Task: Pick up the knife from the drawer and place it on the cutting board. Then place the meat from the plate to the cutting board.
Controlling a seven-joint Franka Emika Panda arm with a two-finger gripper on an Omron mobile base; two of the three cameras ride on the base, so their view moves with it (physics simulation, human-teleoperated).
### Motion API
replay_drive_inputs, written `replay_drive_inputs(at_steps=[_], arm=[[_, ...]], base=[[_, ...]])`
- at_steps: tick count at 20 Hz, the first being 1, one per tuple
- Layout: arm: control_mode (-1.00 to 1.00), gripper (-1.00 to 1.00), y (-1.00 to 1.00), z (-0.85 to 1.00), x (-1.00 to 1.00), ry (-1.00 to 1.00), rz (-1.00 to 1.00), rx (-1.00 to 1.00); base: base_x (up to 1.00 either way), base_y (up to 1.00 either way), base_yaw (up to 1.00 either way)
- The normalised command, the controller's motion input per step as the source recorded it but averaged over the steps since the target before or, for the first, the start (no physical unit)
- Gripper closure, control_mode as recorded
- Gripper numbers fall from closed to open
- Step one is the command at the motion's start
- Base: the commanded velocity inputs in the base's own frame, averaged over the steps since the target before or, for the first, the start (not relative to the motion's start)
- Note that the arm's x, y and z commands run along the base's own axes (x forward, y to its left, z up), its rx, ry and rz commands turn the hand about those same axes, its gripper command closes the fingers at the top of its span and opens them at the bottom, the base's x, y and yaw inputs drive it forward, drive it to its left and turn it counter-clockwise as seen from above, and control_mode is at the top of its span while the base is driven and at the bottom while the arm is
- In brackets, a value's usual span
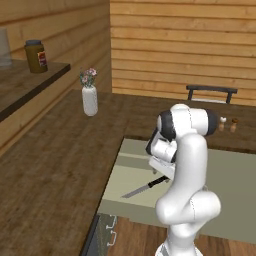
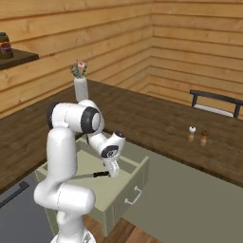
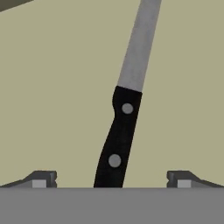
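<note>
The drawer stands pulled open under the dark wooden counter, its front panel and silver handle facing out. The knife lies flat on the drawer floor, its black handle toward the hand and its grey blade pointing away. My gripper hangs low over the handle, open, with a fingertip on each side and well apart from it. The gripper also reaches down into the drawer in the right base view. The cutting board, plate and meat are out of view.
A white vase with flowers stands on the counter to the left. Salt and pepper shakers sit further right, with a dark chair behind. A jar rests on a shelf. A dark appliance front is beside the drawer.
</note>
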Motion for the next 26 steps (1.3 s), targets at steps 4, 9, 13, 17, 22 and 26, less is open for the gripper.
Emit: replay_drive_inputs(at_steps=[4, 9, 13, 17, 22, 26], arm=[[-1.00, -1.00, 0.00, -0.32, 0.01, 0.00, 0.00, 0.00], [-1.00, -1.00, 0.01, -0.39, 0.00, 0.00, 0.00, 0.00], [-1.00, -1.00, 0.03, -0.39, -0.02, 0.01, 0.00, 0.00], [-1.00, 1.00, 0.00, -0.24, -0.06, 0.02, 0.00, 0.00], [-1.00, 1.00, -0.05, 0.01, -0.01, 0.02, 0.00, 0.00], [-1.00, 1.00, -0.19, 0.19, 0.00, 0.04, 0.00, 0.00]], base=[[0.00, 0.00, 0.00], [0.00, 0.00, 0.00], [0.00, 0.00, 0.00], [0.00, 0.00, 0.00], [0.00, 0.00, 0.00], [0.00, 0.00, 0.00]])
